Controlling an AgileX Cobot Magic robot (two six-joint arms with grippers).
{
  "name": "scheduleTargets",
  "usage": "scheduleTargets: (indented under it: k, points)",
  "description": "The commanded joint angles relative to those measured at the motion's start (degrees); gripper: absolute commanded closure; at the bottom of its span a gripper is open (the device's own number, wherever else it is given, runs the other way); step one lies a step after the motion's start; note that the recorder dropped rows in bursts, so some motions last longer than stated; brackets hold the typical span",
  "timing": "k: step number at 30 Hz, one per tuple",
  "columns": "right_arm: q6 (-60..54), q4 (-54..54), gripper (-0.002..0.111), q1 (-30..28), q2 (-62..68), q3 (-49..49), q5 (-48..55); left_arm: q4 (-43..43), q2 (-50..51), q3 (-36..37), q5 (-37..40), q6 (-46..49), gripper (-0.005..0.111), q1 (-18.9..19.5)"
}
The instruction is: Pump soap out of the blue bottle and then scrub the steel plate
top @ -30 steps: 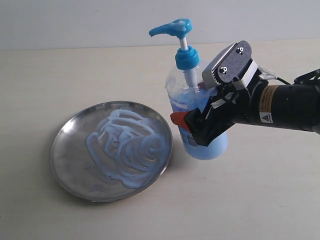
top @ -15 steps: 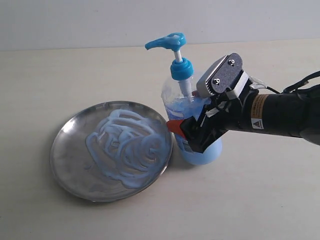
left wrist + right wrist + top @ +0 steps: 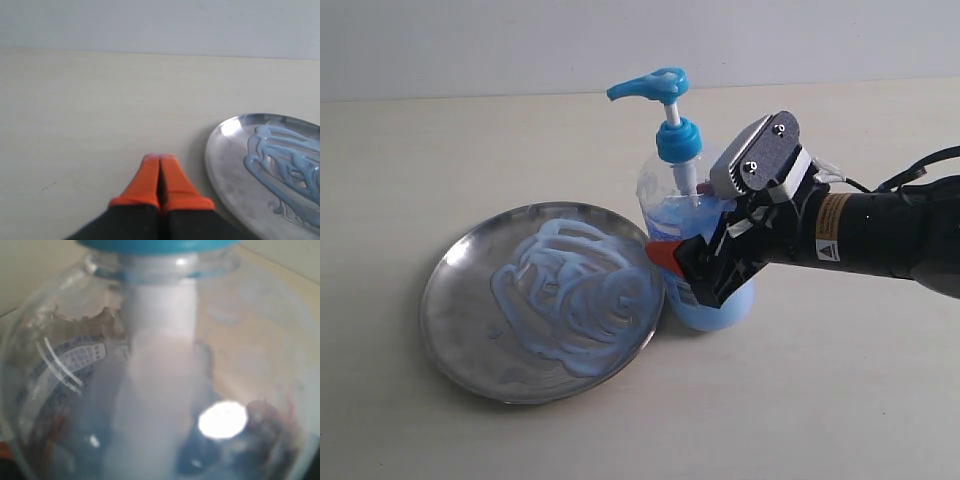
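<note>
**Blue bottle and steel plate, mid-task.** The blue bottle [image 3: 670,210] stands at the centre of the table [image 3: 820,400], just to the right of the steel plate [image 3: 450,300], its lower body close against the plate's right rim. Its long axis is near vertical but tilted, with the top leaning left and away and the base nearer the viewer. The pump head [image 3: 655,85] is raised on its stem, and its spout points left, out over the plate. The right end effector [image 3: 695,265] reaches in from the right and clasps the bottle's body with its jaws spread wide around it. One orange tip shows on the near left side; the other is hidden behind the bottle. Whether the base rests on the table or is just lifted cannot be told.

Soap [image 3: 575,290] already covers much of the plate's middle in pale blue swirled smears, leaving the outer band bare. The pumping step therefore appears done, and the swirls suggest the soap has been spread. How much scrubbing is left cannot be judged, and no scrubbing tool is visible.

The left end effector [image 3: 160,180], seen only in the left wrist view, hangs near the plate's rim with its orange tips pressed together, holding nothing.
</note>
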Motion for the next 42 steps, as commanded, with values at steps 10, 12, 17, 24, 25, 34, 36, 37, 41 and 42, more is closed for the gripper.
scheduleTargets:
  k: [10,12,17,24,25,34,36,37,41,42]
  points:
    - [-1.47,2.6,0.108,-0.09,-0.56,-0.93,-4.82,-0.01,-0.37,0.2,-0.56,0.03,0.107,0.15]
    - [-1.47,2.6,0.108,-0.09,-0.56,-0.93,-4.82,-0.01,-0.37,0.2,-0.56,0.03,0.107,0.15]
    - [-1.47,2.6,0.108,-0.09,-0.56,-0.93,-4.82,-0.01,-0.37,0.2,-0.56,0.03,0.107,0.15]
    - [-1.47,2.6,0.108,-0.09,-0.56,-0.93,-4.59,-0.01,-0.37,0.2,-0.56,0.03,0.107,0.15]
    - [-1.47,2.6,0.108,-0.09,-0.56,-0.93,-4.59,-0.01,-0.37,0.2,-0.56,0.03,0.107,0.15]
    - [-1.58,2.39,0.108,-0.09,-0.56,-0.93,-4.69,-0.01,-0.37,0.2,-0.56,0.03,0.107,0.15]
    - [-1.58,2.39,0.108,-0.09,-0.56,-0.93,-4.69,-0.01,-0.37,0.2,-0.56,0.03,0.107,0.15]
    - [-1.58,2.39,0.108,-0.09,-0.56,-0.93,-4.69,-0.01,-0.37,0.2,-0.56,0.03,0.107,0.15]
    - [-1.58,2.39,0.108,-0.09,-0.56,-0.93,-4.82,-0.01,-0.37,0.2,-0.56,0.03,0.107,0.15]
    - [-1.58,2.39,0.108,-0.09,-0.56,-0.93,-4.82,-0.01,-0.37,0.2,-0.56,0.03,0.107,0.15]
